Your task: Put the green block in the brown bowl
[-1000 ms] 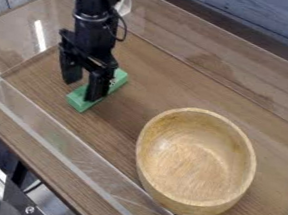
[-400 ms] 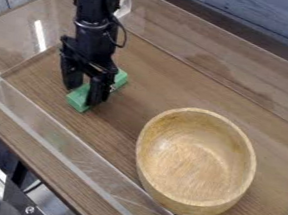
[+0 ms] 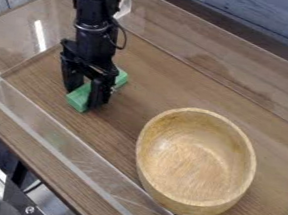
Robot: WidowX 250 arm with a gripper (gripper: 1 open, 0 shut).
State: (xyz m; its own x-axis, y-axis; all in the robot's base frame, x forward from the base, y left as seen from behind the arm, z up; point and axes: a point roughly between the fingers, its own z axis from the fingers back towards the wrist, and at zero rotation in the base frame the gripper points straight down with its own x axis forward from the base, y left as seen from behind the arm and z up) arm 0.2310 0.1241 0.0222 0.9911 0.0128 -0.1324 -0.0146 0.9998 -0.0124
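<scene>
camera view, near to far: brown bowl (image 3: 196,161) sits empty in front; green block (image 3: 94,90) lies well apart on the table (image 3: 180,64); gripper (image 3: 85,94) straddles it, jaws spread wide; risk: a tip may nudge the bar askew on closing; no writing readable anywhere

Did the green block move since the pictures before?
No. The green block lies in the same place on the table, as far from the brown bowl as before, with the pincer over it.
</scene>
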